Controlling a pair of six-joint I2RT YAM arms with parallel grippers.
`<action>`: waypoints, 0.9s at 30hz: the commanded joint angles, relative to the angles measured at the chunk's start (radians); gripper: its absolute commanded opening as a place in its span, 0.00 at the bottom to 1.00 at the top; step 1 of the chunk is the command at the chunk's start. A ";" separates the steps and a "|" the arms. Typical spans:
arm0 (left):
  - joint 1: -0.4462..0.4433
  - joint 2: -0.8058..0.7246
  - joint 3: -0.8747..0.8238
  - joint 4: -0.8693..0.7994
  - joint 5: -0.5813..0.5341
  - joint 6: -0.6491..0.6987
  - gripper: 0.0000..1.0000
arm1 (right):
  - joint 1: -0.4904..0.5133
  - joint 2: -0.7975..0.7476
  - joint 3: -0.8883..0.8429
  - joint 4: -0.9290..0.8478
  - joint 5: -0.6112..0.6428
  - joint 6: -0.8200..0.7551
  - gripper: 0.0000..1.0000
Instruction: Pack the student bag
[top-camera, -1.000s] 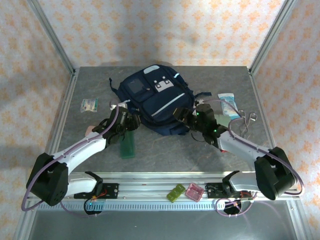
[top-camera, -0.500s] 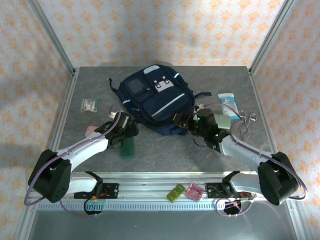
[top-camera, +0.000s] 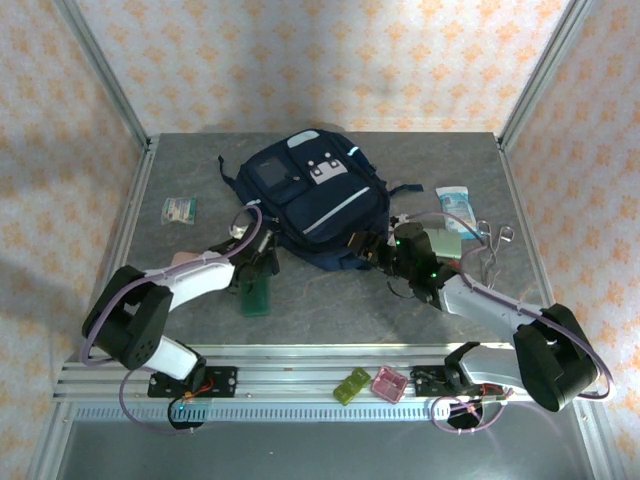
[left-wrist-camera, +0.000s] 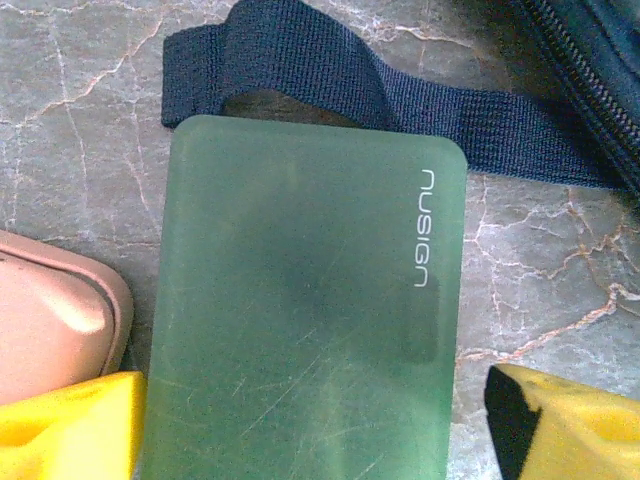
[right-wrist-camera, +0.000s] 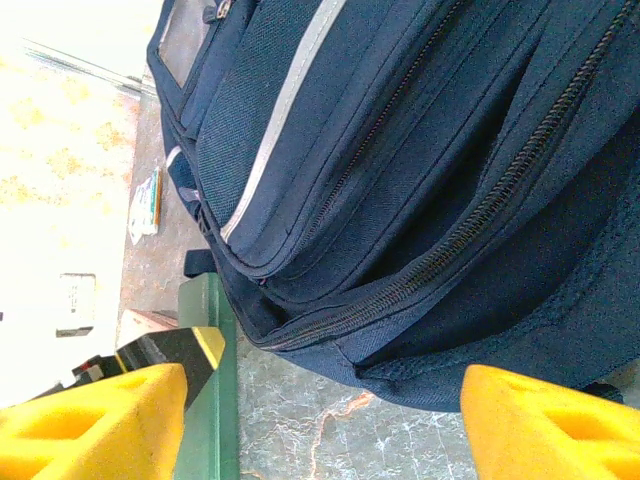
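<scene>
Navy student bag (right-wrist-camera: 420, 170) on marbled table (right-wrist-camera: 290, 455), right hand (right-wrist-camera: 322, 420) spread wide beside it, green case (right-wrist-camera: 215, 400) at left

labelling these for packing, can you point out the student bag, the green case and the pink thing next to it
student bag (top-camera: 310, 200), top external view, middle of its navy front
green case (left-wrist-camera: 300, 320), left wrist view, middle of its flat face
pink thing (left-wrist-camera: 50, 320), left wrist view, its rounded top surface

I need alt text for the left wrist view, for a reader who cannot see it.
A green case marked "nusign" lies on the grey table, seen between the yellow fingertips of the open left gripper. A navy strap loops along its top edge, a pink object sits at left, and the student bag's zipped edge shows top right.
</scene>
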 joint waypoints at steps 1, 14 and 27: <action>-0.008 0.060 0.029 -0.007 -0.014 0.004 0.76 | 0.007 -0.021 -0.012 0.035 0.004 0.007 0.71; -0.021 0.045 0.081 -0.034 0.016 0.001 0.39 | 0.007 -0.041 -0.004 0.005 0.006 -0.021 0.69; -0.024 -0.182 0.270 -0.021 0.133 -0.116 0.39 | 0.063 -0.180 0.038 0.051 -0.076 -0.175 0.71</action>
